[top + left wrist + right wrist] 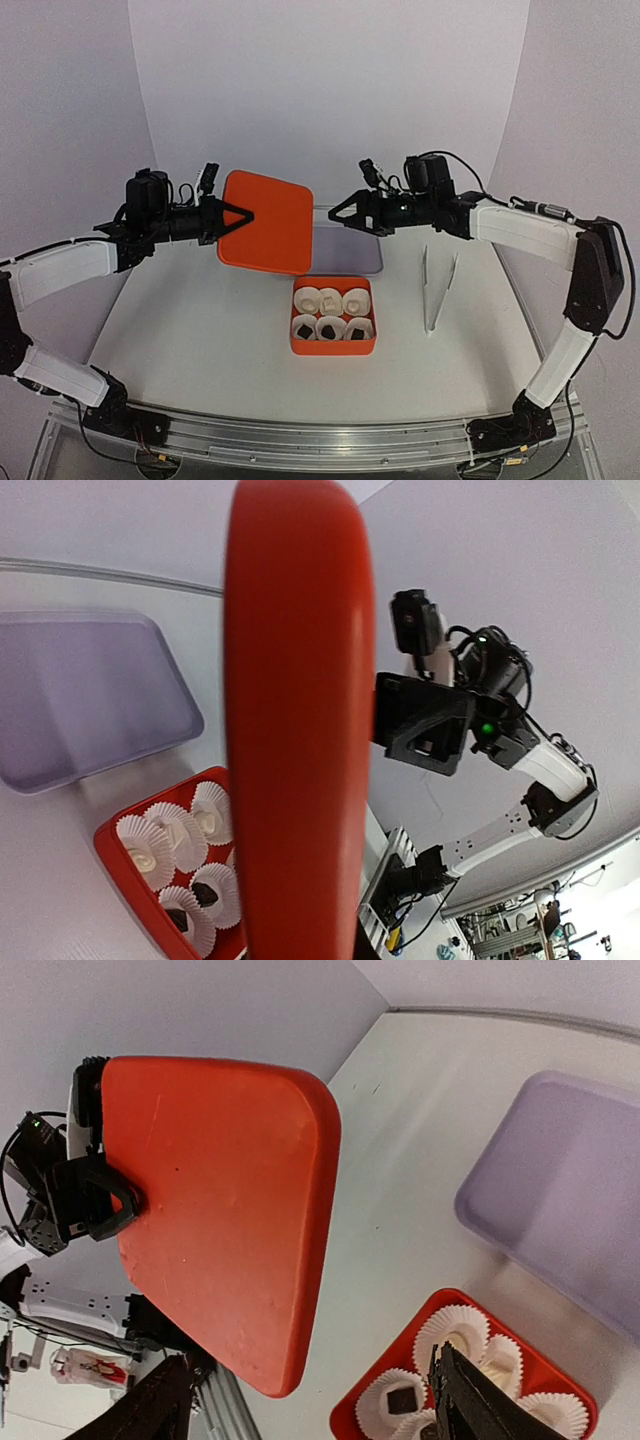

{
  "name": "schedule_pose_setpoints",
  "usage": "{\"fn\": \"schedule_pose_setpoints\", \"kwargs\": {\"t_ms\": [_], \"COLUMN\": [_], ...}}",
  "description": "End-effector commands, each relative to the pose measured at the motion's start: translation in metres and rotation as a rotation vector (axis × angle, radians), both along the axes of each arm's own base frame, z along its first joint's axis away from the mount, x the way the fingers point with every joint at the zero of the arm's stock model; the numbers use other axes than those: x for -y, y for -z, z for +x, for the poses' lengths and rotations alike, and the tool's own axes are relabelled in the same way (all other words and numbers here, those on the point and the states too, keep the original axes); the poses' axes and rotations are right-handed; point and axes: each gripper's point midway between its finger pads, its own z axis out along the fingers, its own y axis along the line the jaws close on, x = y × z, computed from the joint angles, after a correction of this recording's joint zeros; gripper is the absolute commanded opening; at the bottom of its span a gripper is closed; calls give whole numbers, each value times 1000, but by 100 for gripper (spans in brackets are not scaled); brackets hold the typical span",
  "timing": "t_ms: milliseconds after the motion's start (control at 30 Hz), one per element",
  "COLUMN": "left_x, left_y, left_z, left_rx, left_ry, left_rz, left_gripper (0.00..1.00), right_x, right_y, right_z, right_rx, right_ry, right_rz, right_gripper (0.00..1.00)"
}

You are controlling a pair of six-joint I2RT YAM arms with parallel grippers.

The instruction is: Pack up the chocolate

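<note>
We see an orange box in the middle of the table, open at the top and lined with six white paper cups in two rows. The chocolate sits in those cups: three dark lumps in the near row and three cream lumps in the far row. Above and just left of the box, the orange lid hangs tilted in the air, and the left gripper is clamped on its left edge. The right gripper hovers near the lid's right edge with its fingers spread apart and nothing between them. Behind the box lies a lavender tray, partly hidden by the lid. White tweezers rest on the table well to the right.
</note>
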Motion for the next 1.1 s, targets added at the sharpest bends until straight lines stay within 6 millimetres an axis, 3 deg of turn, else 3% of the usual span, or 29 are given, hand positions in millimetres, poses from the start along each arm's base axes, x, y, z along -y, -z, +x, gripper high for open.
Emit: {"fn": "schedule_pose_setpoints", "kwargs": {"t_ms": [0, 333, 500, 867, 900, 967, 1067], "left_x": [5, 9, 13, 20, 21, 22, 21], "left_y": [-43, -47, -44, -20, -19, -17, -8], "left_z": [-26, -26, -18, 4, 5, 7, 10], "left_rx": [120, 92, 77, 14, 12, 2, -23], "left_ry": [123, 153, 152, 112, 111, 111, 94], "left_rz": [-158, -228, -231, -185, -184, -179, -141], "left_gripper": [0, 0, 0, 2, 5, 24, 69], "right_x": [-31, -51, -65, -60, -58, -56, -52], "right_y": [-21, -32, -49, -68, -69, -70, -68], "right_z": [-14, -9, -17, -26, -27, -27, -29], "right_rx": [-169, -240, -239, -213, -212, -210, -213], "right_ry": [-146, -217, -293, -289, -284, -266, -255], "right_rz": [189, 350, 421, 467, 468, 472, 469], "right_gripper": [79, 68, 59, 12, 9, 1, 0]}}
